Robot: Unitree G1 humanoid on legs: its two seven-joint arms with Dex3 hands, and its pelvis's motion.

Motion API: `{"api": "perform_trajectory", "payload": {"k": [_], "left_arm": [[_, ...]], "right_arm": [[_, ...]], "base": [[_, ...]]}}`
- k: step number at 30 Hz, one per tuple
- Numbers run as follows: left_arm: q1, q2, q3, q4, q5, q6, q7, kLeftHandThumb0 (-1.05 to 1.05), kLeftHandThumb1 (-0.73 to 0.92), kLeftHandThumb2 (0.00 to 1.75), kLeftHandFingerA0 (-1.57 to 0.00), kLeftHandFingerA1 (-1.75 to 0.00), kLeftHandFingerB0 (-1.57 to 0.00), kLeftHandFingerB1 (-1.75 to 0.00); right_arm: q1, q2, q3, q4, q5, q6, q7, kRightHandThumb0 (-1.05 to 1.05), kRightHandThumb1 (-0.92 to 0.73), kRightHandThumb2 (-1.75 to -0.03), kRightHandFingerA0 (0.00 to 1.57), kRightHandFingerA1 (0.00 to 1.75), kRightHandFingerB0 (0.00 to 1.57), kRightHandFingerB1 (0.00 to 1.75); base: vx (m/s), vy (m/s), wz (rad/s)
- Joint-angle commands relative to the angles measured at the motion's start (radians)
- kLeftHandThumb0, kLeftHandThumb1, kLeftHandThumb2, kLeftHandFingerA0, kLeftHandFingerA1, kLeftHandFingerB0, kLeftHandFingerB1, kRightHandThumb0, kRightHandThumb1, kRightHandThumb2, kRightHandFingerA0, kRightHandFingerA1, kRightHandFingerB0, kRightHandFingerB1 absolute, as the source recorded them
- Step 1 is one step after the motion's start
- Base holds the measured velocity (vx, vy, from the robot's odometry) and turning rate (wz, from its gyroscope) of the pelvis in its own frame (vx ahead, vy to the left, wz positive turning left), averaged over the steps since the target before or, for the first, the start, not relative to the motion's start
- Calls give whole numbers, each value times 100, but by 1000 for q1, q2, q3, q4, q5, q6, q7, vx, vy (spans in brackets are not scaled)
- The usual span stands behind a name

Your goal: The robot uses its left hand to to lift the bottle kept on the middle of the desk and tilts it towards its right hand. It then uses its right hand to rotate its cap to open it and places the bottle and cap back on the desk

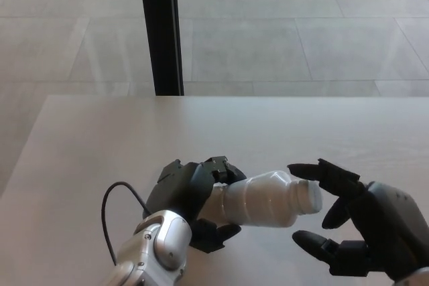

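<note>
The left hand (pixel 191 195) is wrapped tight around the base of the white bottle (pixel 265 197), holding it above the pale bench (pixel 281 125) with its neck tipped toward 3 o'clock. There the right hand (pixel 355 222) is spread, one fingertip (pixel 298 169) at the cap (pixel 310 195), touching it or just shy, hard to say.

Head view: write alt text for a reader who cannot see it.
The robot's left hand holds a white bottle tilted sideways above a pale desk, its cap pointing at the right hand. The right hand's fingers are spread around the cap. Behind the desk are a tiled floor and a black post.
</note>
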Motion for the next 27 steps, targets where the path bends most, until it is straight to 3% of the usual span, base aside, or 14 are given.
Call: {"api": "perform_trajectory", "payload": {"k": [1, 3, 12, 13, 14, 15, 17, 19, 22, 23, 24, 26, 27], "left_arm": [[4, 2, -18, -13, 64, 99, -53, -9, 57, 83, -82, -126, -73, -72], [5, -7, -18, -14, 69, 110, -53, -11, 57, 77, -84, -110, -69, -69], [39, -21, -2, -39, 89, 75, -52, -10, 55, 81, -85, -108, -71, -72], [43, -27, 4, -38, 88, 74, -50, -8, 52, 85, -84, -128, -74, -74], [44, -26, 6, -39, 90, 73, -53, -8, 54, 85, -84, -131, -76, -78], [46, -25, 7, -41, 91, 72, -56, -10, 55, 83, -84, -119, -74, -77], [55, -26, 12, -40, 98, 54, -51, -9, 53, 85, -84, -121, -76, -78], [56, -29, 10, -39, 105, 60, -54, -10, 56, 77, -86, -107, -70, -72], [62, -34, 11, -41, 110, 58, -58, -13, 56, 78, -81, -103, -68, -71], [67, -39, 17, -41, 109, 49, -53, -9, 52, 88, -78, -134, -75, -88], [66, -36, 14, -40, 114, 42, -56, -10, 51, 96, -83, -141, -80, -90], [65, -37, 16, -35, 118, 36, -60, -9, 52, 95, -81, -160, -80, -91], [66, -40, 19, -35, 118, 36, -61, -9, 52, 95, -81, -160, -80, -91]], "right_arm": [[-9, -39, -10, 40, -168, -66, -72, -56, -57, -58, 86, 118, 48, 42], [-3, -43, -24, 42, -164, -73, -71, -56, -57, -58, 87, 117, 49, 42], [4, -29, -69, 66, -185, -91, -64, -56, -56, -58, 92, 108, 51, 40], [7, -26, -78, 67, -188, -89, -60, -56, -56, -58, 93, 106, 51, 39], [8, -26, -81, 69, -188, -91, -57, -55, -56, -58, 92, 105, 51, 39], [10, -25, -85, 70, -188, -92, -53, -55, -56, -58, 93, 104, 51, 39], [14, -19, -93, 72, -188, -95, -50, -55, -55, -58, 94, 104, 52, 39], [19, -17, -100, 76, -179, -109, -51, -55, -55, -58, 96, 100, 53, 39], [26, -16, -107, 89, -180, -132, -54, -54, -55, -57, 98, 101, 53, 40], [28, -15, -109, 88, -178, -132, -47, -54, -55, -57, 98, 101, 53, 39], [33, -15, -108, 86, -176, -124, -29, -54, -55, -57, 97, 99, 53, 39], [43, -18, -107, 81, -171, -122, -7, -54, -56, -58, 97, 97, 53, 38], [47, -17, -108, 78, -167, -122, 1, -54, -56, -58, 97, 97, 53, 38]], "base": [[0, 0, 0], [0, 0, 0], [0, 0, 0], [0, 0, 0], [0, 0, 0], [0, 0, 0], [0, 0, 0], [0, 0, 0], [0, 0, 0], [0, 0, 0], [0, 0, 0], [0, 0, 0], [0, 0, 0]]}}
